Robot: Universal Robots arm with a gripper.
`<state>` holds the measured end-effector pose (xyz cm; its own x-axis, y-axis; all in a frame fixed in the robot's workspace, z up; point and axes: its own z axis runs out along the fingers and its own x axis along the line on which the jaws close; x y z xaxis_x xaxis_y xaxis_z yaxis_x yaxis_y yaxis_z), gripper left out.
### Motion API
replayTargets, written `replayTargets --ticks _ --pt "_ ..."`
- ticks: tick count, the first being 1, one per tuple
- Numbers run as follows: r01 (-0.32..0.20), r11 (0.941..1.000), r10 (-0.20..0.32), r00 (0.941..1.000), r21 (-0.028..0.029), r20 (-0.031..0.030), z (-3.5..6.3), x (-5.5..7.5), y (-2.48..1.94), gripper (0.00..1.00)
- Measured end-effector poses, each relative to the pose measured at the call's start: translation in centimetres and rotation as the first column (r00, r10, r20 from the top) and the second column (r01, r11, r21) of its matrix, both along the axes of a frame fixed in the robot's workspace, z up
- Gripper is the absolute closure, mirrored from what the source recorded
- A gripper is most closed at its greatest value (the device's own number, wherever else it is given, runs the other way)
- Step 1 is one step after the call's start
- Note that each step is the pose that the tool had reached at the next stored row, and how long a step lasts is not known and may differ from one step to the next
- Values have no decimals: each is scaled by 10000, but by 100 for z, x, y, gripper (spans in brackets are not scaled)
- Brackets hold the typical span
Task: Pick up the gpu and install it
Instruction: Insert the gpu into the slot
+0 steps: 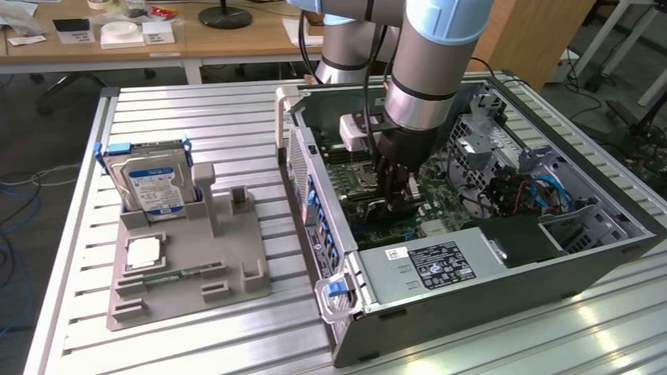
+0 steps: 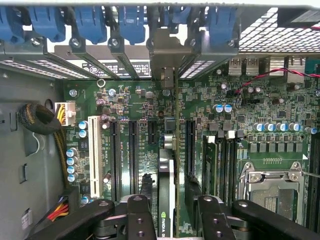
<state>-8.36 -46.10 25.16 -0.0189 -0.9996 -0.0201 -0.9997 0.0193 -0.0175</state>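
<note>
The gpu [image 2: 167, 180] stands on edge in the motherboard [image 2: 240, 115] inside the open computer case [image 1: 583, 258], seen edge-on from my wrist, its silver bracket [image 2: 164, 60] up against the row of blue slot clips [image 2: 90, 22] at the case's rear wall. My gripper [image 2: 170, 212] sits directly over it, one black finger [image 2: 140, 212] on each side of the card, and I can see a gap between each finger and the card, so my jaws stand apart and I have hold of nothing. In the exterior view my arm [image 1: 433, 62] reaches straight down into the case. Outside the case, toward the exterior view's left, a grey holder tray [image 1: 224, 258] on the metal table [image 1: 187, 109] carries a silver hard drive [image 1: 153, 186] standing upright and a narrow green memory stick [image 1: 183, 275] lying flat.
</note>
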Motion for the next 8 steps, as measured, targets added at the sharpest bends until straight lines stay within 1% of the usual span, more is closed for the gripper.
replayTargets --ticks 2,5,6,8 --pt "15 10000 -15 10000 19 8 1 -1 12 60" --pt "20 10000 -20 10000 25 13 1 -2 32 60" --pt "21 10000 -21 10000 22 13 1 -3 50 60" --pt "23 10000 -23 10000 24 13 1 -3 51 60"
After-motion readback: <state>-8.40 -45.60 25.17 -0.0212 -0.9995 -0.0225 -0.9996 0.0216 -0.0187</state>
